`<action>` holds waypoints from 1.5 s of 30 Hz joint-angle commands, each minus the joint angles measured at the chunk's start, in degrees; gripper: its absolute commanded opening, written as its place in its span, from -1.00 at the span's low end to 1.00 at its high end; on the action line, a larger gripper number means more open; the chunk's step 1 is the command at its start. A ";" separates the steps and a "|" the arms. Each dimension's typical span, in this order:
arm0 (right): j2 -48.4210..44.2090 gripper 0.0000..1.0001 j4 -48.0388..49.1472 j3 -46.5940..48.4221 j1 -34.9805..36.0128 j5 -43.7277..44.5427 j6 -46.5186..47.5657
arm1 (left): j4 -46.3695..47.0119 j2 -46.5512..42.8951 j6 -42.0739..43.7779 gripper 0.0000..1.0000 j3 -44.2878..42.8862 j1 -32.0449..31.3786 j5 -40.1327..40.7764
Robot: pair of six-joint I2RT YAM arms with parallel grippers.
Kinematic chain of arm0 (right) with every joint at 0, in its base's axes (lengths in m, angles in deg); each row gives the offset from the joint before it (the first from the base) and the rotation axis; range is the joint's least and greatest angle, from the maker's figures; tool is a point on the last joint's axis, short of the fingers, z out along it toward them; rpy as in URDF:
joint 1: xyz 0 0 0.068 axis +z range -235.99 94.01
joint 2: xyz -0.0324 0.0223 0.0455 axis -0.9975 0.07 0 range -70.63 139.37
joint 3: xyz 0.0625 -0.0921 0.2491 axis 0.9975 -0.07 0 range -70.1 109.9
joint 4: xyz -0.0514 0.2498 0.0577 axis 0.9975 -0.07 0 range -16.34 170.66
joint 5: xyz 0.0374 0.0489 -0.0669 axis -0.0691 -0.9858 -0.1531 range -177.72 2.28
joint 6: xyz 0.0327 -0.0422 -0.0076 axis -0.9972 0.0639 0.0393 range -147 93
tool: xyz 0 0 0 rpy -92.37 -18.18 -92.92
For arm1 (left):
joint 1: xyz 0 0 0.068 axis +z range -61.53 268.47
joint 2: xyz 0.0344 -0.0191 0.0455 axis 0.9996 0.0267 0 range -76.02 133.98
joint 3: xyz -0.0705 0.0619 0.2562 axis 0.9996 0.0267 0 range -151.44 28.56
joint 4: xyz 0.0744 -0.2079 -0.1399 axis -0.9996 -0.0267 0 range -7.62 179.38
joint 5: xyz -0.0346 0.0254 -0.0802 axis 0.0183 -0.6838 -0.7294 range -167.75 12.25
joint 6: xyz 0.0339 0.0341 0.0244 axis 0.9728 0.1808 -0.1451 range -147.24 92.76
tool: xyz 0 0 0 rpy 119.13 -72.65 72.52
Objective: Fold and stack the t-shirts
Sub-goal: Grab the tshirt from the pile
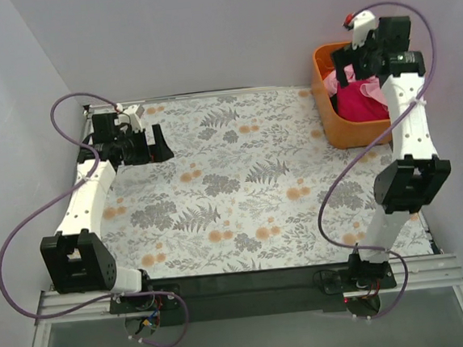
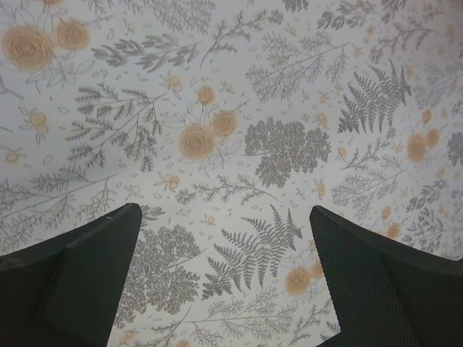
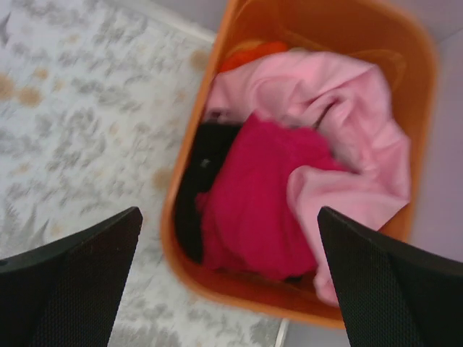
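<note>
The t-shirts lie crumpled in an orange tub (image 1: 350,135) at the table's far right. A magenta shirt (image 1: 361,99) (image 3: 260,195) lies in the middle, with a light pink shirt (image 3: 340,108) (image 1: 341,77) over and around it, and dark cloth (image 3: 195,188) at the tub's left side. No cream shirt shows. My right gripper (image 3: 228,289) hangs open and empty above the tub, its arm hiding part of the tub in the top view. My left gripper (image 2: 224,282) (image 1: 149,142) is open and empty well above the bare floral tablecloth at the far left.
The table is covered by a white cloth (image 1: 241,189) with grey ferns and orange flowers. Pale walls close in the back and both sides. The tub's rim (image 3: 217,278) stands above the table surface.
</note>
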 commanded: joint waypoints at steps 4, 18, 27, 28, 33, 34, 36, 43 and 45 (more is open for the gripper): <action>15.34 0.97 -5.06 23.09 -4.33 5.45 0.38 | -3.20 5.09 -1.35 0.96 -8.76 -0.10 -1.44; 26.07 0.58 1.10 17.20 -14.17 0.45 -0.41 | -1.62 4.83 -0.91 0.96 -5.52 -0.10 -0.39; 26.33 -0.57 3.30 19.13 -15.49 1.15 -2.08 | -1.01 4.83 -0.55 0.96 -3.58 -0.01 -0.03; 25.81 -0.67 3.39 19.13 -15.58 0.98 -2.26 | -1.01 4.92 -0.55 0.96 -3.50 -0.10 -0.03; 20.01 -0.89 5.84 17.21 -15.84 0.36 -2.35 | -1.01 5.09 -0.38 0.96 -2.97 -0.10 -0.12; 19.13 -0.89 6.72 15.90 -15.84 0.62 -2.43 | -1.01 5.09 -0.29 0.96 -3.05 -0.01 -0.12; 16.67 -0.90 9.26 14.31 -15.93 1.76 -2.61 | -1.01 5.18 -0.29 0.96 -2.88 -0.19 -0.56; 15.08 -0.59 11.74 15.97 -16.46 4.14 -4.28 | -0.39 4.92 -0.47 0.96 -1.91 -0.10 -0.91; 15.17 -0.97 11.83 16.41 -16.46 3.61 -4.19 | -0.30 4.83 -0.47 0.96 -1.74 -0.10 -0.83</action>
